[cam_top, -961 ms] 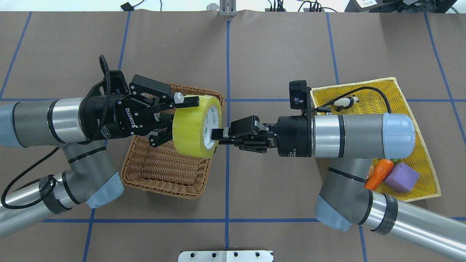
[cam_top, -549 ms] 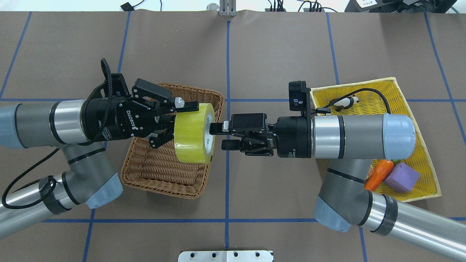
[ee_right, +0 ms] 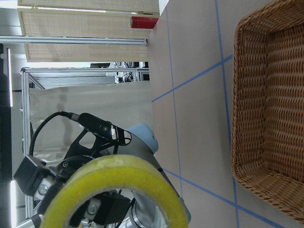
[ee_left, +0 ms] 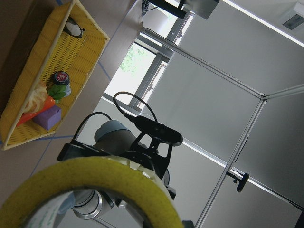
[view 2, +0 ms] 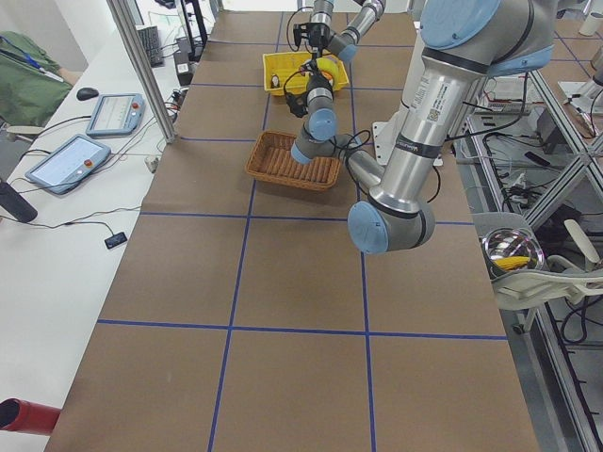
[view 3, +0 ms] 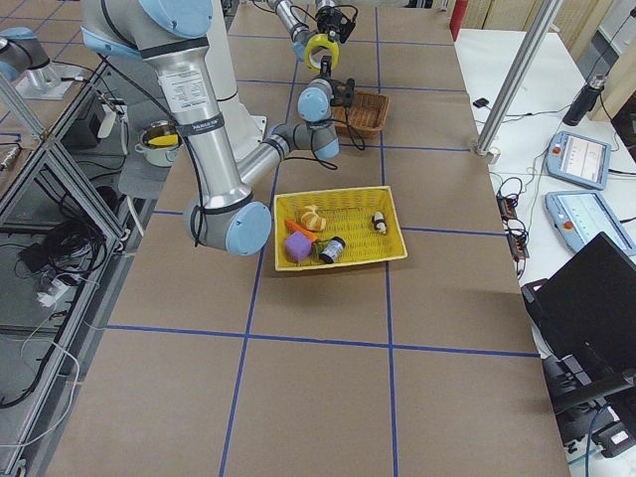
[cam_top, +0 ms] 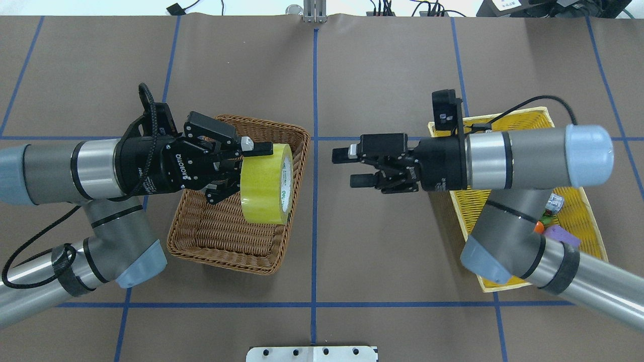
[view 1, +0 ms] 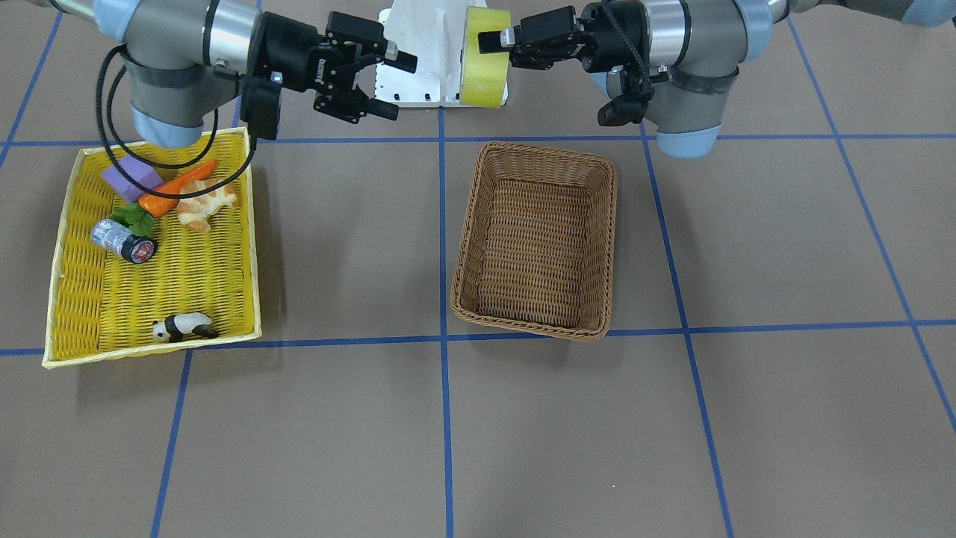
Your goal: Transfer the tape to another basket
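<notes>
Your left gripper [cam_top: 245, 170] is clamped on the tape [cam_top: 264, 183], and how its lower finger sits is hidden behind the roll. The roll stands on edge in the air over the 3 o'clock side of the brown basket [cam_top: 221, 259]. At 3 o'clock from it, well apart, your right gripper [cam_top: 348, 167] is spread wide and holds nothing.

In the overhead view the right arm [cam_top: 508, 166] covers most of the shallow yellow woven tray-basket [cam_top: 586, 221] and its contents. The wide yellowish roll of packing tape [cam_top: 264, 183] hides part of the deep brown wicker basket [cam_top: 221, 236]. Both wrist views cut the roll at the bottom edge.
</notes>
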Tool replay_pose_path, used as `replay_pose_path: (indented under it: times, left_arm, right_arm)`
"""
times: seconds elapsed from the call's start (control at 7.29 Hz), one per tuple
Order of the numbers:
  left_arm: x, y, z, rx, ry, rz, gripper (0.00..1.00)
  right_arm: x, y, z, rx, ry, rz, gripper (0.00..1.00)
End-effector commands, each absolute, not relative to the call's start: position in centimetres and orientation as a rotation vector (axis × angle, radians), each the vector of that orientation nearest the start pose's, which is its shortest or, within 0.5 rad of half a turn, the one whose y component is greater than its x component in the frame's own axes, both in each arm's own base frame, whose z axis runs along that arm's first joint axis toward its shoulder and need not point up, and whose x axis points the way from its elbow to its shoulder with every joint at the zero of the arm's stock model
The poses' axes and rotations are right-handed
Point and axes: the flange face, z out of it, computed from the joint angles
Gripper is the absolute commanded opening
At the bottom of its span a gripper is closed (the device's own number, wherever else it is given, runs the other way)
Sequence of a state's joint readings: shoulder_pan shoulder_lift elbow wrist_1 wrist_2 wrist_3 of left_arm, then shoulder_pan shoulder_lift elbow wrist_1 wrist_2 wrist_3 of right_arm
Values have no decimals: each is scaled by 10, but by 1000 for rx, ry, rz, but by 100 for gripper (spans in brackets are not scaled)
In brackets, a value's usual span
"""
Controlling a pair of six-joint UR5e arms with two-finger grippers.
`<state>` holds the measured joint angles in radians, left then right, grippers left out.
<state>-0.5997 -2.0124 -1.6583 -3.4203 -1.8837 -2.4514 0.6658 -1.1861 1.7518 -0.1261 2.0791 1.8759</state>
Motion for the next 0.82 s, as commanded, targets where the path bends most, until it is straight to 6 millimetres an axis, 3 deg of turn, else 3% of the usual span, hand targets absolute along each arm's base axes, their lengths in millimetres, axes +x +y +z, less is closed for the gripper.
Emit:
replay_pose_path:
  times: [0.0,0.14,0.27,0.41,0.69]
  left_arm:
    - [383,-389,219,-305,2150,-421,0]
    - [388,-402,217,-248,1990,-403,0]
    - [380,-418,211,-183,1800,-392,0]
    - [385,-419,202,-134,1627,-362,0]
    - [401,-429,214,-76,1457,-329,0]
  right_arm:
    - [-287,-458,239,144,-1758,91,100]
    - [-245,-483,260,179,-1661,110,100]
    - [-202,-508,274,235,-1573,117,100]
    - [-176,-527,281,293,-1490,108,100]
    - [-147,-546,325,378,-1316,38,100]
